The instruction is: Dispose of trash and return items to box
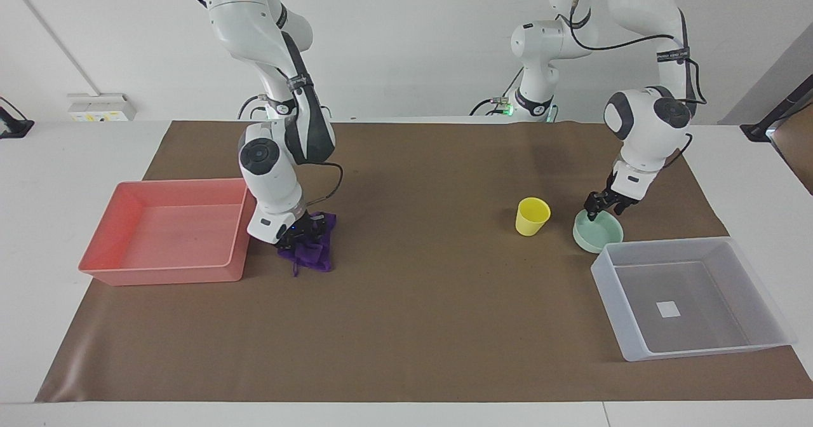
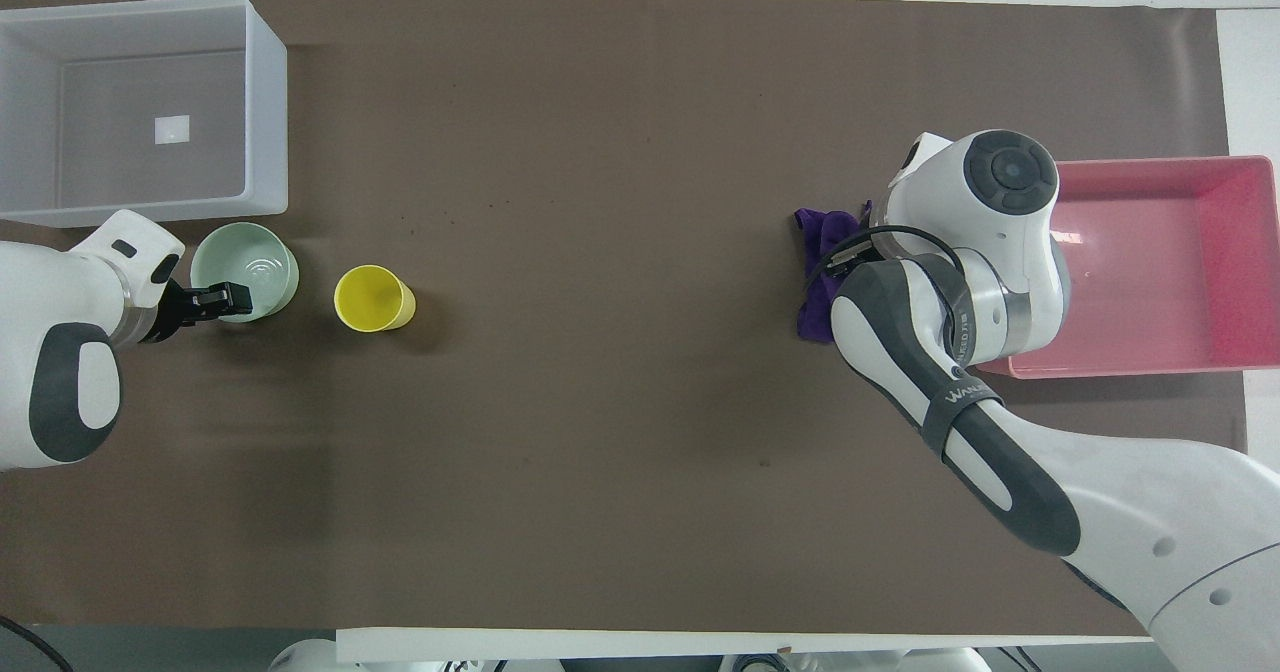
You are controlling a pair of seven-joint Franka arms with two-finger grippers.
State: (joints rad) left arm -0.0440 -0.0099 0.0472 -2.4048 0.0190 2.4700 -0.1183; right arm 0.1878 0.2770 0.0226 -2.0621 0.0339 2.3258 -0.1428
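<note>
The purple cloth (image 1: 314,249) lies on the brown mat beside the pink tray; my right gripper (image 1: 303,231) is down on it and covers its top. In the overhead view only an edge of the cloth (image 2: 818,252) shows under the right arm. The mint-green bowl (image 1: 600,233) stands next to the clear box (image 1: 611,309). My left gripper (image 1: 597,210) is at the bowl's rim on the side nearer the robots; it also shows in the overhead view (image 2: 225,299) at the bowl (image 2: 250,264). The yellow cup (image 1: 531,216) stands upright beside the bowl.
The pink-red tray (image 1: 111,230) sits at the right arm's end of the table and holds nothing. The box (image 2: 265,102) holds nothing; a white square marks its floor. The brown mat (image 1: 413,287) covers most of the table.
</note>
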